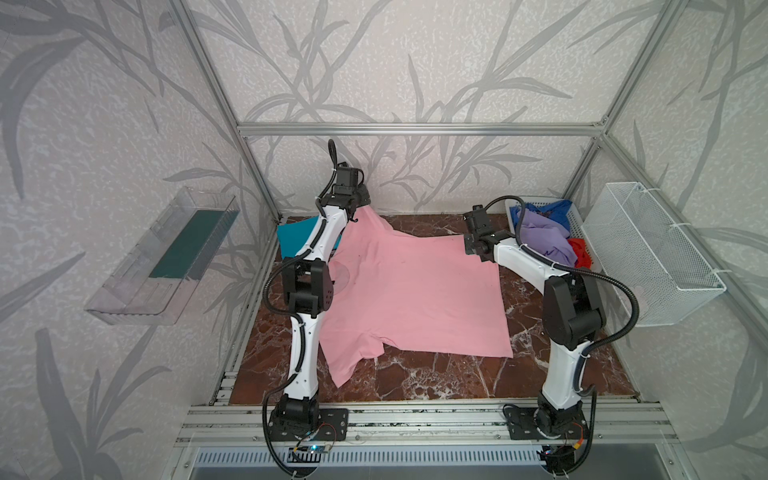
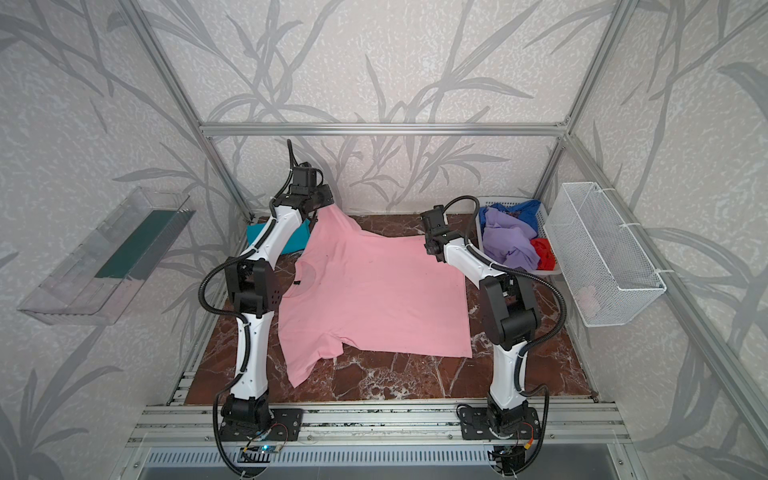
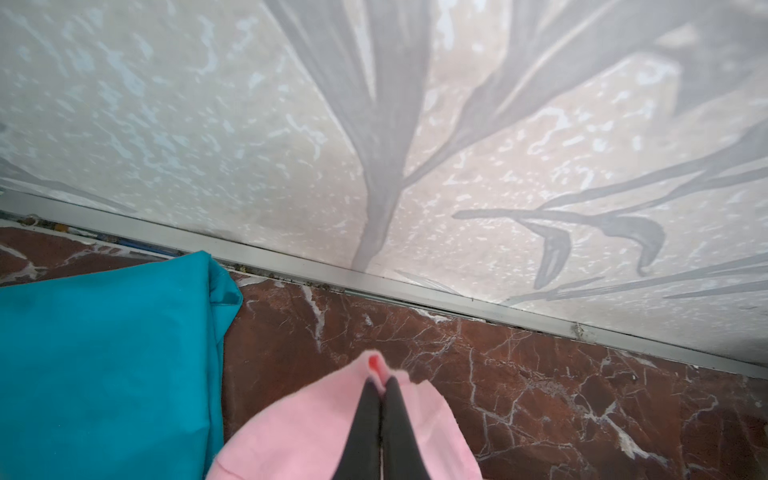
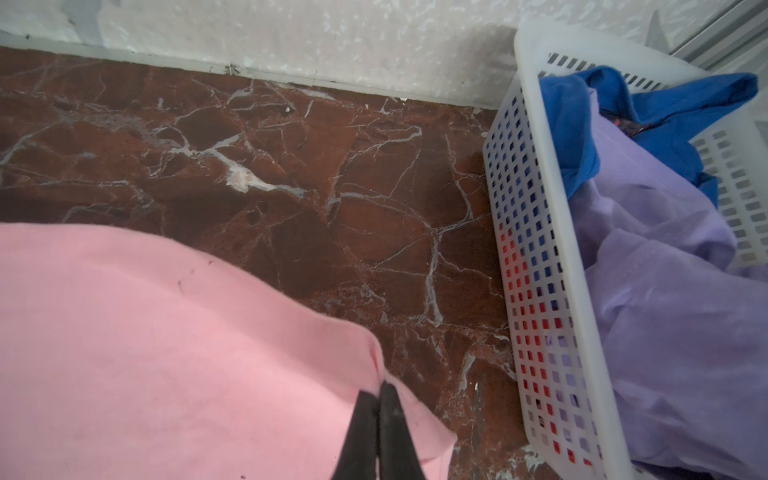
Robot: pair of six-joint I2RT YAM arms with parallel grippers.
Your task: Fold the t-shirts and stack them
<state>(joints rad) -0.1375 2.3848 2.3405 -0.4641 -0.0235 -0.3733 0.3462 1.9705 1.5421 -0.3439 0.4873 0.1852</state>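
The left gripper (image 3: pixel 380 382) pinched a raised far corner of the pink shirt (image 1: pixel 415 291) beside the teal shirt (image 3: pixel 104 365), while the right gripper (image 4: pixel 378 390) pinched its far edge near the basket (image 4: pixel 536 270).

Light pink t-shirt (image 1: pixel 415 291), outspread, mostly flat.

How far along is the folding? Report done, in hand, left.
Done: the teal shirt lies folded at the back left. In hand: the pink shirt lies spread out, with the left gripper and right gripper shut on its far corners. Left: lavender, blue and red shirts, crumpled in the basket.
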